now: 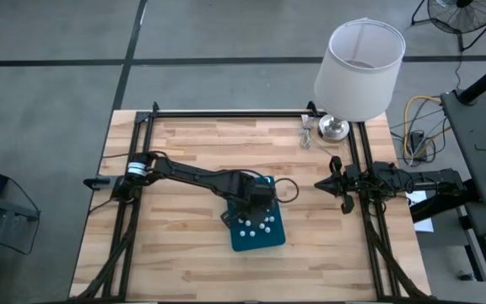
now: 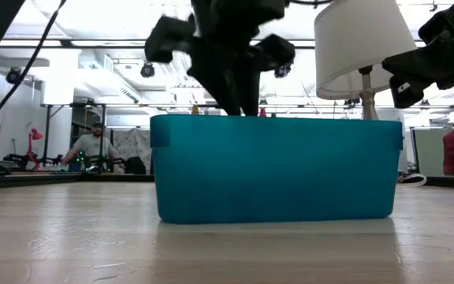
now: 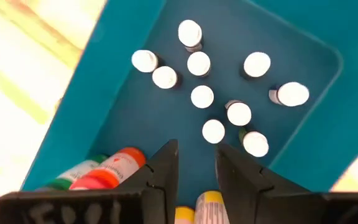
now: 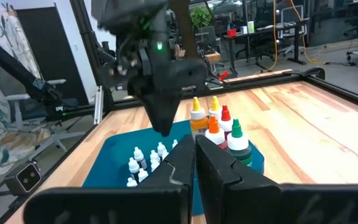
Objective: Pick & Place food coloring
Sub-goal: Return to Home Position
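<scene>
Your left gripper [image 3: 196,149] hangs over the teal bin [image 2: 274,170], jaws spread a little and holding nothing. The right gripper [image 4: 196,144] waits at the bench's right edge, jaws pressed almost together, empty. The food coloring [image 3: 202,96] stands inside the bin, midway between the bench's left and right edges: 10 small white-capped bottles at 1 end, taller coloured-capped bottles [image 4: 219,127] bunched at the other. They look light, rigid, smooth and quick to topple. Should 1 need lifting, pinch the body just under the cap, straight from above.
</scene>
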Motion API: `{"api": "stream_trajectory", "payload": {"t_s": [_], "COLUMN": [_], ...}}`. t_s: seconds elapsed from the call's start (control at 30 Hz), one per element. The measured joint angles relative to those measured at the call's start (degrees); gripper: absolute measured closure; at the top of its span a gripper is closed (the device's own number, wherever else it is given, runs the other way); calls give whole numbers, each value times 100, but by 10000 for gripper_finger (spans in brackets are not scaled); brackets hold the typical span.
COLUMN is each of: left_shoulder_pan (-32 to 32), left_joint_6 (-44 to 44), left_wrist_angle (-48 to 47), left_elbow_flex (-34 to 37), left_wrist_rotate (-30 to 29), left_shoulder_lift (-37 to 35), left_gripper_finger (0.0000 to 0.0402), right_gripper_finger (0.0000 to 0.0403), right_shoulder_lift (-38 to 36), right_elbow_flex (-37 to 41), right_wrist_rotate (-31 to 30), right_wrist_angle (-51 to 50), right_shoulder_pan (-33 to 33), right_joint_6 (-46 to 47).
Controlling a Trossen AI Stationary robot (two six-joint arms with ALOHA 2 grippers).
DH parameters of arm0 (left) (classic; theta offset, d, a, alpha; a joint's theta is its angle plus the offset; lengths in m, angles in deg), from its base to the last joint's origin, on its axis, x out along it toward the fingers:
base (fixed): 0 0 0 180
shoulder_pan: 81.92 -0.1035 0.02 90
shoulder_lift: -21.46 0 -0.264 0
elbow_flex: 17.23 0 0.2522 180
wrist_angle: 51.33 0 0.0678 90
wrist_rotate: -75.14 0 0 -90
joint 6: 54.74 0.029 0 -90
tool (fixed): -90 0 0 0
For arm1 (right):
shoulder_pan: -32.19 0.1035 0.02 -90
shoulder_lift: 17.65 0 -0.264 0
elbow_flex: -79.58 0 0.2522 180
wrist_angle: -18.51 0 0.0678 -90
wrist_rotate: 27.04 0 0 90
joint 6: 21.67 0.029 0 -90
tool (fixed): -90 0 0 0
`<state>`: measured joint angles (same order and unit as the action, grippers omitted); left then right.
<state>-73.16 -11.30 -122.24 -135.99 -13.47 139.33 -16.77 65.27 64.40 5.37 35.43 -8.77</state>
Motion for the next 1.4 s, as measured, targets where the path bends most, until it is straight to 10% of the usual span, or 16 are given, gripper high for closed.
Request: {"api": "stream_trajectory", "payload": {"t_s": [0.57, 1.4], "left_shoulder_pan": [-124, -206], "left_joint_6": [-1006, -2081], "left_wrist_angle": [-158, 1463], "left_elbow_flex": [193, 3664], "left_wrist_rotate": [28, -180], "left_shoulder_lift": [-958, -3863], "left_gripper_finger": [323, 401], "right_gripper_finger": [394, 394], "right_shoulder_lift": [-2, 2], "right_elbow_flex": [0, 1], "right_wrist_rotate": [-3, -2], "right_wrist_angle": [1, 0], "right_shoulder_pan": [-1, -1], "right_joint_6": [0, -1]}}
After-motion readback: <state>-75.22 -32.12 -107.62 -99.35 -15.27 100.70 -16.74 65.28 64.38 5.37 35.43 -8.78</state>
